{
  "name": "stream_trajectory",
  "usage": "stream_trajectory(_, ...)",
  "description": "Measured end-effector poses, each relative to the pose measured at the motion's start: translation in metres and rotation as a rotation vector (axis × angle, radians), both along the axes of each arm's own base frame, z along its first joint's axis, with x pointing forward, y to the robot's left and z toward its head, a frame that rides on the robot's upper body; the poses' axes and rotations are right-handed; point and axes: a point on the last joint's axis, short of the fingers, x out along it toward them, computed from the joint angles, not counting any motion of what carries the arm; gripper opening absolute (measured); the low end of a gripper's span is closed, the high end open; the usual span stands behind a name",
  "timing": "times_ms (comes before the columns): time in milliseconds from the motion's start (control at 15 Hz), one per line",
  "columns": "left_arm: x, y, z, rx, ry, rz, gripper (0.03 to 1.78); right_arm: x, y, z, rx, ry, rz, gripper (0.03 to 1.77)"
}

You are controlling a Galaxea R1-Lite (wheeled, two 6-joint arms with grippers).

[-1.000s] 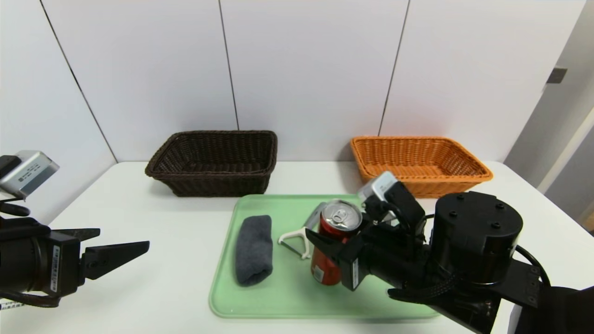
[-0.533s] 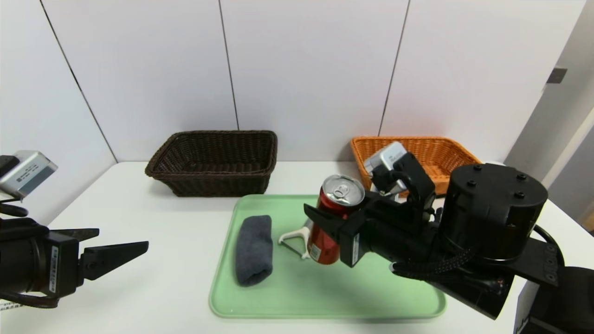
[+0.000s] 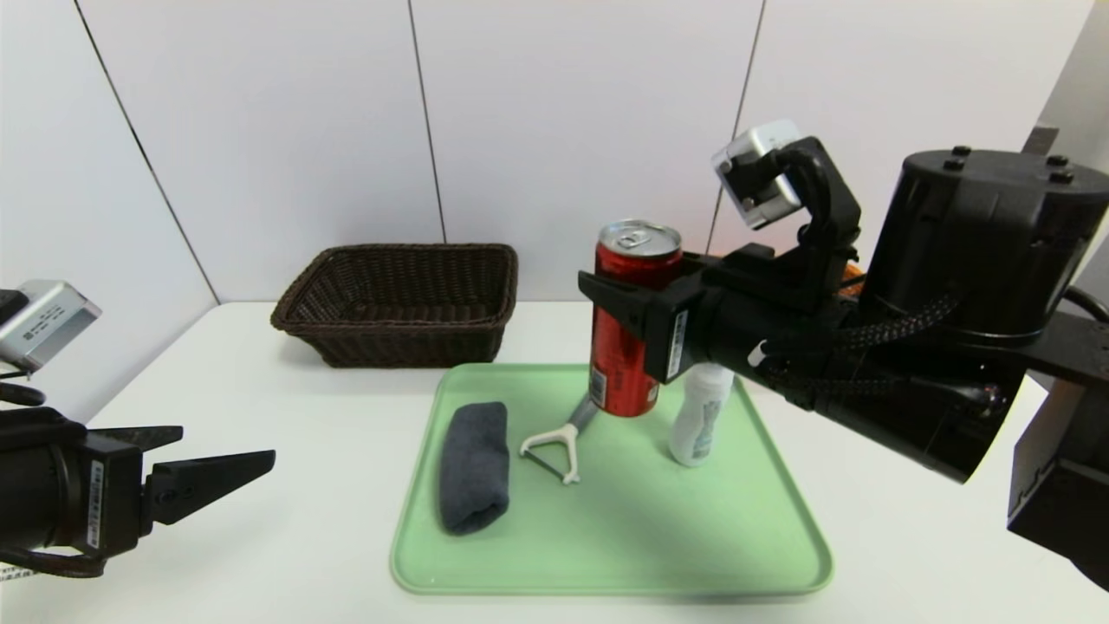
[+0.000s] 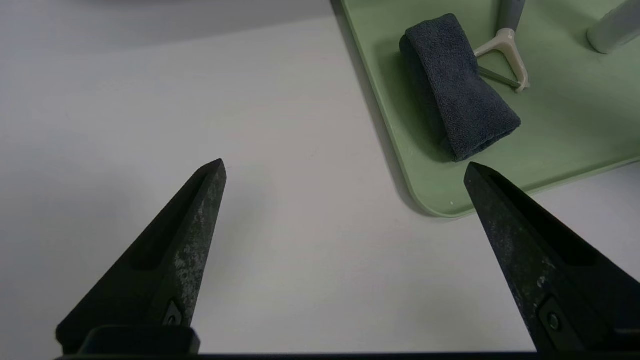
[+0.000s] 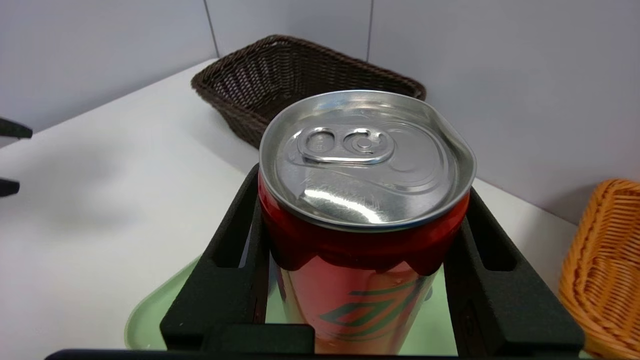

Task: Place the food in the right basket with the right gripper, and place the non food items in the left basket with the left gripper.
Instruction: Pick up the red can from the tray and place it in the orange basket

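Can (image 3: 632, 321): tall, slim, red-painted metal with a silver pull-tab top, upright, held clear above the green tray (image 3: 762, 555) at about 12 o'clock of it. The right gripper (image 3: 637, 295) is clamped on its upper wall just under the rim, one finger on each side. The rim looks slightly dented on one side in the right wrist view. Judged: thin-walled and smooth, so slippery and easily crushed; weight unknown, as contents cannot be seen. A hold near the top leaves the body hanging below; a mid-height hold would be steadier.

Orange basket (image 5: 600, 280): woven wicker with flaring sides, mostly hidden behind the right arm in the head view.

Brown basket (image 3: 398, 303): dark, stiff wicker, at 11 o'clock of the tray.

On the tray: a rolled grey cloth (image 3: 472, 464) at 9 o'clock, soft and nappy, best pinched across the roll; a white peeler (image 3: 553, 444) near centre, rigid, flat and thin; a white plastic bottle (image 3: 697, 420) upright at 2 o'clock, light, smooth, likely to tip.

Left gripper (image 3: 221, 455): wide apart, empty, parked over the white worktop (image 3: 260, 399) at 9 o'clock, well apart from the tray.
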Motion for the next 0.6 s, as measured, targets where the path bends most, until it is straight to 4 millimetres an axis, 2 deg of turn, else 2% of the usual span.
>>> stream_trajectory(200, -0.001, 0.0, 0.001, -0.001, -0.006, 0.0, 1.69, 0.005, -0.008, 0.021, 0.036, -0.038, -0.031, 0.94)
stream_trajectory(600, -0.004, 0.001, 0.002, -0.002, -0.013, 0.0, 1.69, 0.019, -0.027, 0.045, 0.081, -0.089, -0.111, 0.94)
